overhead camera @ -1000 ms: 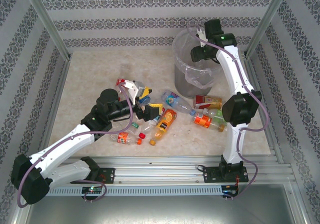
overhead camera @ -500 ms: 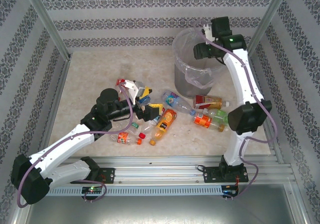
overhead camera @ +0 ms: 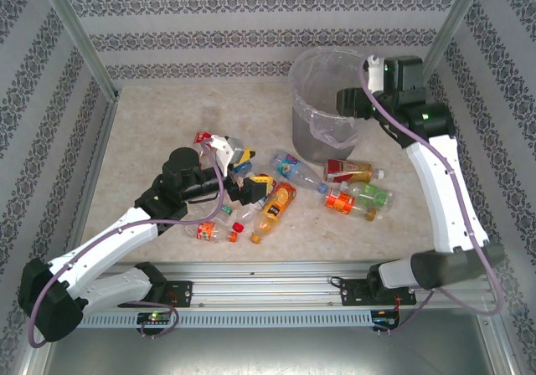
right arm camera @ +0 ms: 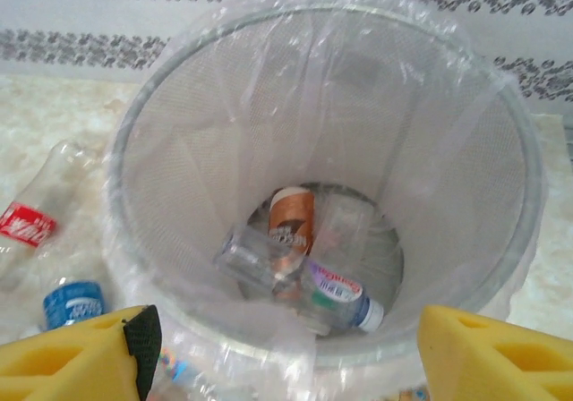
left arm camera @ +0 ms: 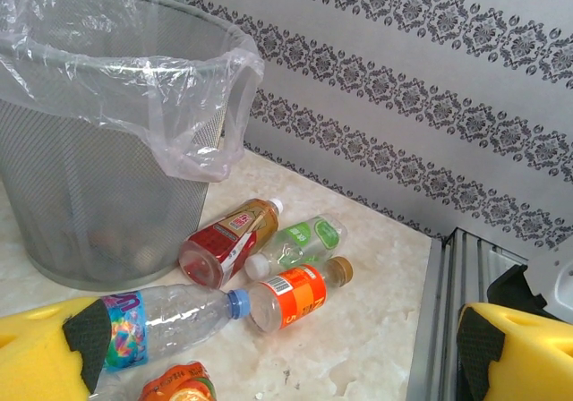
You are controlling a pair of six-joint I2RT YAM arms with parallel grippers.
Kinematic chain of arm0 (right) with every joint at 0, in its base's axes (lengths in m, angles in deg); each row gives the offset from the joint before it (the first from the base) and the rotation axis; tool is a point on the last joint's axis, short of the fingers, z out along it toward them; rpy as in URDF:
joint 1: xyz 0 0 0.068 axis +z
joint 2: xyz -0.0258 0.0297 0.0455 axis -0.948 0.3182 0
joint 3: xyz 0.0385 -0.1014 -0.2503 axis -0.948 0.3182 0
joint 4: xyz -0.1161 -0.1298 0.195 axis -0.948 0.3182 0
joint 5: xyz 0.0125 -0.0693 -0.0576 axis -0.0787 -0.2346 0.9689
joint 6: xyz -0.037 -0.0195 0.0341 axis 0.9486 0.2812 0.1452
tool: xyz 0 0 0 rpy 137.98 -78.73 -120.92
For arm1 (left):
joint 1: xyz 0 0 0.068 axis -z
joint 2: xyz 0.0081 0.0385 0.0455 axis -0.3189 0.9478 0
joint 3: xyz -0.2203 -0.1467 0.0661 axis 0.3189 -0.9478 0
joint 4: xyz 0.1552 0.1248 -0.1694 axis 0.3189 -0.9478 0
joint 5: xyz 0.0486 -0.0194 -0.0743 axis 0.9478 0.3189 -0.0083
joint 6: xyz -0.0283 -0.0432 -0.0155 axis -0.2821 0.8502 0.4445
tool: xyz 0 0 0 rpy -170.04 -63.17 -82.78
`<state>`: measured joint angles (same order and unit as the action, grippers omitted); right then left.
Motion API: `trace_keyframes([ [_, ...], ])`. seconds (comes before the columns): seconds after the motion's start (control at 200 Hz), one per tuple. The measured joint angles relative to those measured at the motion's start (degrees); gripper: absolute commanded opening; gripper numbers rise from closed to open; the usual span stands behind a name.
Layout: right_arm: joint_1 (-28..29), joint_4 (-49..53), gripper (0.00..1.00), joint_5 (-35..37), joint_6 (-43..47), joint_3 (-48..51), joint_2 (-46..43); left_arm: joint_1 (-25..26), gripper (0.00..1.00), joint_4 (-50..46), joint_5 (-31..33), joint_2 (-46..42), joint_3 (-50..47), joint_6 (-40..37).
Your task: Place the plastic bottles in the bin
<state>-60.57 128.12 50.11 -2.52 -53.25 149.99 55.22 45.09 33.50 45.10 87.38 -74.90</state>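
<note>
Hovering at the rim of the bin (overhead camera: 311,136) in the overhead view, the right gripper (overhead camera: 350,104) sits well apart from the plastic bottles (overhead camera: 276,203) scattered by the left gripper (overhead camera: 249,170). Left wrist: fingers spread wide, blue-capped bottle (left arm camera: 170,316) lying crosswise, cap rightward. Right wrist: fingers wide, empty, above a brown-labelled bottle (right arm camera: 291,222) inside the bin.

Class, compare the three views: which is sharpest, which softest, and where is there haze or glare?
Left wrist: sharpest, print on the orange-labelled bottle crisp. Right wrist: softest, the brown-labelled bottle inside the bin hazy. Top external: even light, faint shadows, no strong glare.
</note>
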Motion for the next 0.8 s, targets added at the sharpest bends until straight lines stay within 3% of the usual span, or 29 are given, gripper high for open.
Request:
trace_keyframes([
  [0.405, 0.9, -3.1, 0.89, -0.2, -10.5, 29.9, -12.8, 0.0, 1.0, -5.2, -4.1, 3.9, 5.1, -0.4],
  [0.56, 0.9, -4.6, 0.97, -1.1, -13.4, 39.1, -14.6, 0.0, 1.0, -7.2, -5.1, 6.0, 6.6, -0.4],
  [0.799, 0.9, -8.3, 0.97, -1.7, -16.7, 47.4, -13.0, 0.0, 1.0, -8.5, -5.7, 6.5, 6.6, -0.4],
])
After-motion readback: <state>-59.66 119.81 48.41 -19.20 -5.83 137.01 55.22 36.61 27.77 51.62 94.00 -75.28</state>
